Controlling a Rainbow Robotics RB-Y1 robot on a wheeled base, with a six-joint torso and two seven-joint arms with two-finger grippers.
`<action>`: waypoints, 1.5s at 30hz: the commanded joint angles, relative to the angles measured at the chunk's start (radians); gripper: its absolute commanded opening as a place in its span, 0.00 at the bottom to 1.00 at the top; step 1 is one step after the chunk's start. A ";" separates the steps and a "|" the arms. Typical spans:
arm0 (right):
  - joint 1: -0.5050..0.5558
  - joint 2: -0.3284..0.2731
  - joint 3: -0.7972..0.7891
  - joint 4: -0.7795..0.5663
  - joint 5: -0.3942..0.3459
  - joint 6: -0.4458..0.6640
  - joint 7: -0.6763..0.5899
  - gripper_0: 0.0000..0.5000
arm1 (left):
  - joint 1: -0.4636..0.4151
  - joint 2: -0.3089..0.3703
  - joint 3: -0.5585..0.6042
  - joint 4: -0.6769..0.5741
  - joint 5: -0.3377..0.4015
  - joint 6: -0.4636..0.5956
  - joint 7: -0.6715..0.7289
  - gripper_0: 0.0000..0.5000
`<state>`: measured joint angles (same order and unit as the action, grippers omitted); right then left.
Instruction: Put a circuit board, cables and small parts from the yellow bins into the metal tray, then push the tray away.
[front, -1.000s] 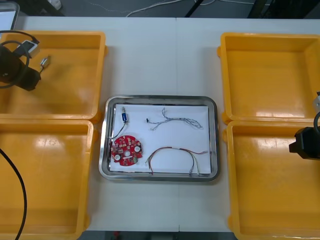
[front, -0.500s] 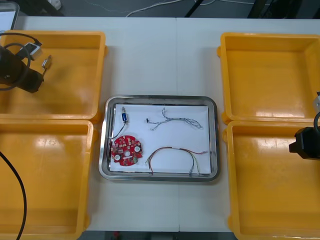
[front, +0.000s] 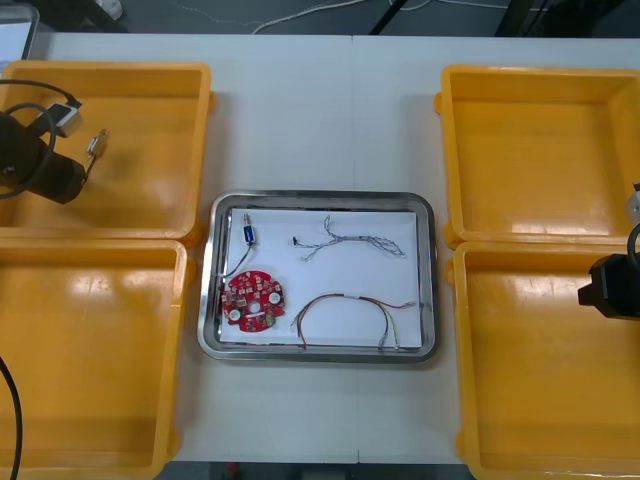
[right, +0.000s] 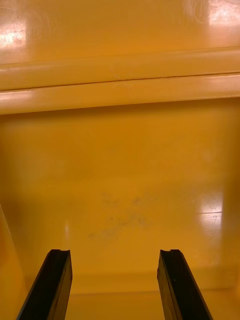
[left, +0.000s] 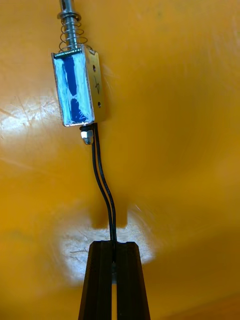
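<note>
Two arms: left gripper (left: 114, 246) over far left yellow bin (front: 150, 190), pinched tight on black cable (left: 102, 185) of small metal part (left: 77, 90); metal tray (front: 318, 355) mid-counter (front: 320, 120) holds red circuit board (front: 252, 300), cables (front: 350, 240); right gripper (right: 114, 257) wide open, empty, over near right bin (front: 540, 400).

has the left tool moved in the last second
Yes. The left tool, holding the small metal part by its wire, has shifted slightly toward the metal tray within the far left yellow bin.

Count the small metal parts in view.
2. One small metal part lies in the far left corner of the metal tray; the other lies in a yellow bin, its black wires held by the left hand. Others may be hidden.
</note>
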<state>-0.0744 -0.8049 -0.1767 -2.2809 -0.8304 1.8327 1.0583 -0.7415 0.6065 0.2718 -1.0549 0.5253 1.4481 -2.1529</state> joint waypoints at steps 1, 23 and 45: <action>0.015 -0.011 -0.030 -0.025 -0.004 -0.007 -0.011 1.00 | 0.057 -0.016 0.035 -0.099 0.027 0.032 0.119 0.00; 0.015 -0.011 -0.030 -0.025 -0.004 -0.007 -0.011 1.00 | 0.111 -0.019 0.038 -0.198 0.081 0.097 0.171 0.80; 0.015 -0.011 -0.030 -0.025 -0.004 -0.007 -0.011 1.00 | -0.016 0.013 -0.060 -0.198 0.042 0.052 0.196 0.95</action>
<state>-0.0741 -0.8049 -0.1767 -2.2809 -0.8304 1.8325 1.0583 -0.6986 0.6001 0.2426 -1.2220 0.5860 1.5127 -2.0548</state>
